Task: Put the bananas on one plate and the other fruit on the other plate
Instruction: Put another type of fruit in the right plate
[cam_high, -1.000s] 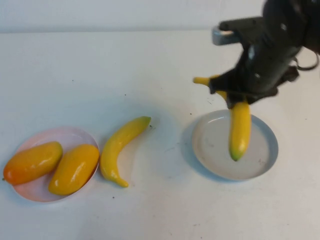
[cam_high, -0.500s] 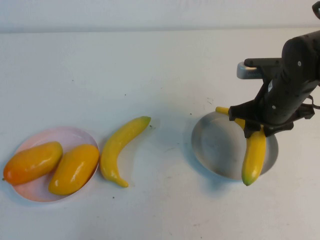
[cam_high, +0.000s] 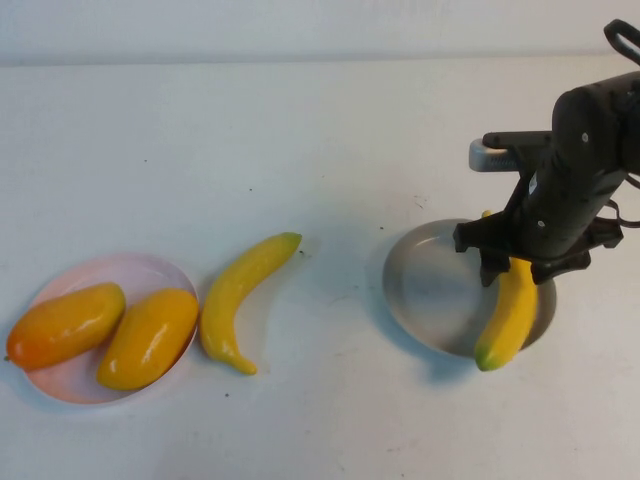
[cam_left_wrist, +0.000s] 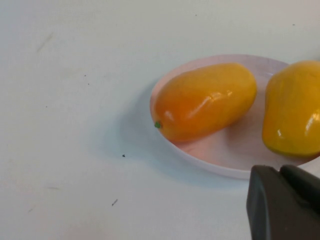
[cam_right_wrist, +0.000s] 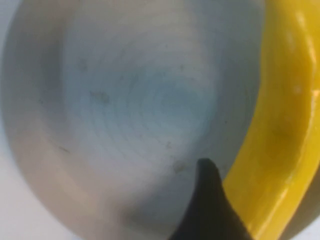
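My right gripper (cam_high: 518, 262) is shut on one banana (cam_high: 505, 320) and holds it low over the right side of the grey-blue plate (cam_high: 425, 290); the banana's green tip reaches past the front rim. In the right wrist view the banana (cam_right_wrist: 280, 125) lies along the plate (cam_right_wrist: 115, 100) beside a dark finger (cam_right_wrist: 210, 210). The second banana (cam_high: 240, 295) lies on the table beside the pink plate (cam_high: 140, 268), which holds two mangoes (cam_high: 65, 325) (cam_high: 150, 337). My left gripper (cam_left_wrist: 285, 200) is shut and empty next to the pink plate (cam_left_wrist: 220, 160) and its mangoes (cam_left_wrist: 205, 100) (cam_left_wrist: 295, 112).
The white table (cam_high: 300, 140) stretches to a pale back wall. The left arm does not show in the high view.
My right gripper has moved right and down with the banana, from the plate's far edge to low over its right side. The banana now points at the front rim.
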